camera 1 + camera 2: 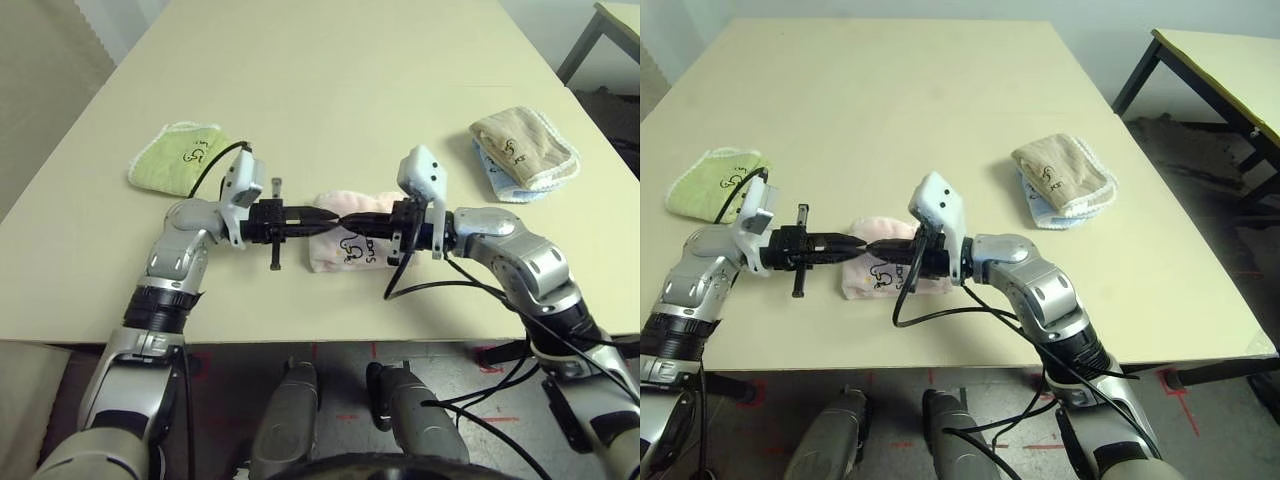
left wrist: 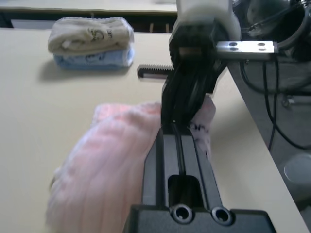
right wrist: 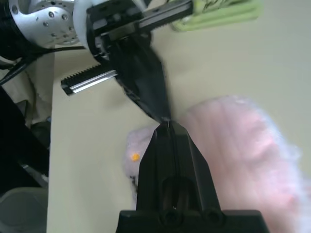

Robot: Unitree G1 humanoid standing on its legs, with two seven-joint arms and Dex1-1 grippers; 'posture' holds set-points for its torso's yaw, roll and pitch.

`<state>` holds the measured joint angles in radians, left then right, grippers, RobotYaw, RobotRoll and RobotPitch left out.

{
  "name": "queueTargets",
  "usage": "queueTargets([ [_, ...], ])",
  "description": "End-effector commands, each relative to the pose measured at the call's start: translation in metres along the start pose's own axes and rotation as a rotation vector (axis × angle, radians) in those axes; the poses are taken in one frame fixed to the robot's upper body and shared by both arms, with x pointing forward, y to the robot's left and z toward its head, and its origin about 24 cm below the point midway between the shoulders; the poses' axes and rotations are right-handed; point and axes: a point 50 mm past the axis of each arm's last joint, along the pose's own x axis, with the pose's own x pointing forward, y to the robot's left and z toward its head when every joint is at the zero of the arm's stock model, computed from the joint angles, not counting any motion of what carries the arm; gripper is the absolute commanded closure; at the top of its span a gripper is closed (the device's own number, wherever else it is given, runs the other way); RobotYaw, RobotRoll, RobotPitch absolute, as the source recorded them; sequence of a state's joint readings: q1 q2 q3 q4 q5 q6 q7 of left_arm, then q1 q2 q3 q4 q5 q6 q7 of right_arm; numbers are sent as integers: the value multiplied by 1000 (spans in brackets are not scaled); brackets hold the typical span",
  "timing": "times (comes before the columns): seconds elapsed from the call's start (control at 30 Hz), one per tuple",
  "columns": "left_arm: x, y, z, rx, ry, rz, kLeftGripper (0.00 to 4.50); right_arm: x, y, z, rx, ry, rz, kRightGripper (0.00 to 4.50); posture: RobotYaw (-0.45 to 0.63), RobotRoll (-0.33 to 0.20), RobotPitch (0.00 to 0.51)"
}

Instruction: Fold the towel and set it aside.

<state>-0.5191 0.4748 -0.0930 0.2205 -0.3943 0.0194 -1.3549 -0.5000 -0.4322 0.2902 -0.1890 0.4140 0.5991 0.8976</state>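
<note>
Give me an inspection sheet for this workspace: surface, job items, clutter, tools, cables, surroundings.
Surface: pale table, bare apart from cloths.
Job's things: pink towel folded near the front edge, under both tools.
Clutter: green towel folded on the left; beige towel on a blue cloth on the right.
Grippers: left tool shut; right tool shut; the tips meet over the pink towel; neither pinches it.
Cables: black cable loops from the right wrist over the table edge.
Surroundings: second table at the right; red floor marks.
</note>
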Motion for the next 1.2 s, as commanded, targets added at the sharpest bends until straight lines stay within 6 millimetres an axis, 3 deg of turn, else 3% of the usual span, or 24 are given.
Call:
queueTargets([
  [0.03,13,-11,-20,-49,51,-28,4493,4,2,-15,7,32,7,4500,-2,0,156],
  [0.17,19,-21,-33,-79,106,-49,4493,2,3,-27,44,41,-2,4500,-7,0,157],
  [0.4,-11,-17,-37,-88,181,-14,4493,-14,-5,-38,47,78,-41,4500,-3,0,157],
  [0.53,-33,-13,-36,-86,225,29,4493,-23,-13,-31,39,65,-59,4500,0,0,157],
  [0.8,-53,-3,-24,-50,246,65,4493,-39,-19,10,-7,-9,-43,4500,4,0,155],
  [1.0,-31,14,2,-12,132,74,4493,-27,-25,37,-38,-76,-59,4500,-1,0,155],
  [1.2,9,23,-5,-28,76,74,4493,1,-29,9,-27,-38,-74,4500,1,0,152],
])
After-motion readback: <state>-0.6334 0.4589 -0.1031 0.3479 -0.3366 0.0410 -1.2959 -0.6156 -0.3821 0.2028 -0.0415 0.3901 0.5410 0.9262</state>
